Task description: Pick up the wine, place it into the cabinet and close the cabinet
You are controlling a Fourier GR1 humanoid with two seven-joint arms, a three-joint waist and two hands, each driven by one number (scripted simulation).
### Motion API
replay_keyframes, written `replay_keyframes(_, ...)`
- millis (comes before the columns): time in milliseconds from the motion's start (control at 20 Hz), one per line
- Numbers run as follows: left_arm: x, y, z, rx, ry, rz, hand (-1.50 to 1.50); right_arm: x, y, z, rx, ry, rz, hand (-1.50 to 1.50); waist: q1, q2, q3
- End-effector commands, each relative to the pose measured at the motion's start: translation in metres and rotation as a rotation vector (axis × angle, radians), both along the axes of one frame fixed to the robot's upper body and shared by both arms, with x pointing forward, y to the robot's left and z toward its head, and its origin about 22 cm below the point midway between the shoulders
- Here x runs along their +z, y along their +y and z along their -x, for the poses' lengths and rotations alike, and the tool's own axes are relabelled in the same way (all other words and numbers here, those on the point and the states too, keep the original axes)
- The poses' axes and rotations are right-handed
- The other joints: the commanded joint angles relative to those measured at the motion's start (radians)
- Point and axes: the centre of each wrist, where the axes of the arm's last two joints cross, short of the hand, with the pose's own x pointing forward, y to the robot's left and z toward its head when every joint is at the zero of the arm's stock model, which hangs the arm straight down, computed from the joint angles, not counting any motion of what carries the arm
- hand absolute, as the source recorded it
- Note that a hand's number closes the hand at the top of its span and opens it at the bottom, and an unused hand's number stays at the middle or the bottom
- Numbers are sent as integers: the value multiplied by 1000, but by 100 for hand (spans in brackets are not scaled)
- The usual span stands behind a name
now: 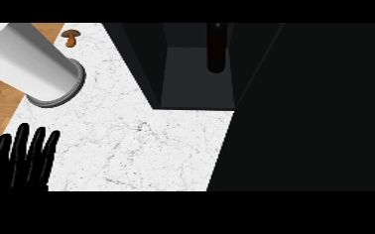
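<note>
So the wine bottle [216, 47] stands inside the cabinet [194, 87], placement apparently done. Door [300, 109] is open (closing is left). Left hand [28, 156] rests open, holding nothing; right hand isn't visible.

No readable text, label, brand, number or sign on anything in view.

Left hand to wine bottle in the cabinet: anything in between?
Head view: only bare white marble counter and the cabinet's dark side wall lie between the open left hand and the wine bottle standing inside the cabinet.
</note>
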Motion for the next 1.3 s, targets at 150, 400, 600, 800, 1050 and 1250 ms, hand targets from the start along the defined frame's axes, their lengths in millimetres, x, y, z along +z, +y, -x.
replay_keyframes(150,14,44,26,16,-19,-2,-150,26,35,33,53,-34,-29,150,-1,-4,-1)
replay_keyframes(400,3,76,34,44,-15,-22,-150,35,81,20,62,-108,16,150,11,-3,-3)
replay_keyframes(600,34,84,37,14,-34,-32,-150,22,118,6,44,-171,50,150,16,-2,-1)
replay_keyframes(800,23,99,39,-1,-17,-28,-150,29,145,-6,-17,-195,44,150,12,1,-1)
replay_keyframes(1050,28,107,37,3,-53,-25,-150,57,158,-53,-81,-190,46,150,13,5,-1)
replay_keyframes(1250,38,126,40,-24,-20,-26,-150,61,174,-73,-124,-201,66,150,10,4,0)
